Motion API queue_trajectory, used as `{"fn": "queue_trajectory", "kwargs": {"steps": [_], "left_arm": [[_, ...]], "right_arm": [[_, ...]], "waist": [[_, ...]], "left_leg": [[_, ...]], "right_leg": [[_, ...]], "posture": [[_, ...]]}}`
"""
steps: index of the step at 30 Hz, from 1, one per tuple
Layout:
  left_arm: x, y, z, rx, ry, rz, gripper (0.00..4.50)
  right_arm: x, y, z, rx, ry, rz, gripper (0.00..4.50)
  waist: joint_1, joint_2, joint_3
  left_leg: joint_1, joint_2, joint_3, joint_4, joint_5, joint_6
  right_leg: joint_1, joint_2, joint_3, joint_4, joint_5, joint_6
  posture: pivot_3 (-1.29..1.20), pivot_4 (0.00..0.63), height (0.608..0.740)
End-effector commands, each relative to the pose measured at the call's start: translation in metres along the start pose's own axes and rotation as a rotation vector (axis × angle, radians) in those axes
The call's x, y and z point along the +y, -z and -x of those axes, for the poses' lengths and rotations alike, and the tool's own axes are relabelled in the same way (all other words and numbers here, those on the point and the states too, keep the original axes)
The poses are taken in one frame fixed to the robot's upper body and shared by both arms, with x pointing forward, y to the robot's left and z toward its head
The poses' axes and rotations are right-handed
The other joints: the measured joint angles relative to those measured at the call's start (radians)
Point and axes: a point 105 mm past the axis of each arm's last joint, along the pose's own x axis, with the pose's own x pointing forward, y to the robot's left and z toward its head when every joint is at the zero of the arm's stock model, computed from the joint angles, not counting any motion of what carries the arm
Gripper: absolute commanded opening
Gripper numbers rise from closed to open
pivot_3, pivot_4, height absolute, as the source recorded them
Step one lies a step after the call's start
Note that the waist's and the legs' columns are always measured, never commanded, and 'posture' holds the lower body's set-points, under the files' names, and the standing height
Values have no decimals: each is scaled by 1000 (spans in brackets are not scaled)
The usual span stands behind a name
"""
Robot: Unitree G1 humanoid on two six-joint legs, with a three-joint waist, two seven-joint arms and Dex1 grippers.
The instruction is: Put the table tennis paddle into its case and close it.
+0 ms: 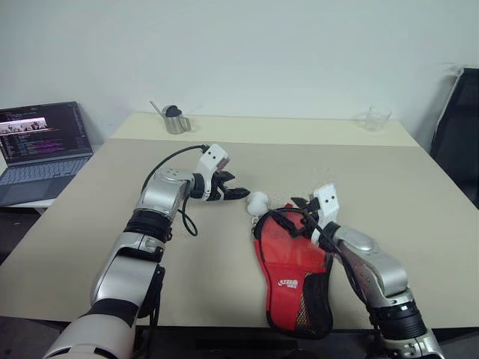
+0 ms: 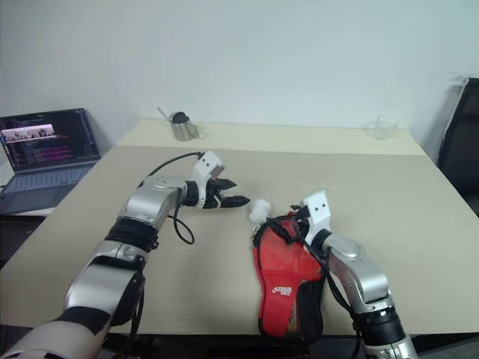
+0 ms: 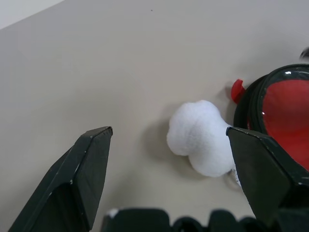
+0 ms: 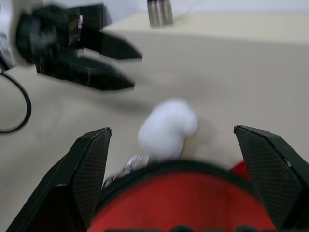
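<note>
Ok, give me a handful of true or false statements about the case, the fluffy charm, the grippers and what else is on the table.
1. The case lies on the table with its red panel up. True.
2. The left gripper is shut on the white fluffy charm. False: its fingers are open and the charm lies free beyond them.
3. The right gripper is open at the case's round end. True.
4. A laptop sits at the robot's right. False: it is at its left.
5. A metal cup stands at the far edge. True.
</note>
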Motion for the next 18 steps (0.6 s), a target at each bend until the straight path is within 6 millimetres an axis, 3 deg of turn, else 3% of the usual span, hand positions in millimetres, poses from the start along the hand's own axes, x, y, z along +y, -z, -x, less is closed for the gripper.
{"fn": "queue_trajectory", "kwargs": {"steps": [1,13,18], "left_arm": [[-7,-16,-2,-20,21,-54,4143],[-21,-9,-36,42,-10,26,4143],[-23,6,-52,113,-62,48,4143]], "right_arm": [[7,9,-2,23,-27,39,4473],[9,51,-14,92,-17,-14,4473],[13,59,-19,102,-26,-27,4473]], "waist": [[0,0,0],[-2,0,0],[-9,0,0]], "left_leg": [[1,0,0,0,0,0],[2,0,0,0,0,0],[9,0,1,0,0,0]], "right_leg": [[0,0,0,0,0,0],[2,1,0,0,0,1],[7,1,1,1,-2,3]], "posture": [[0,150,740],[0,150,740],[0,150,740]]}}
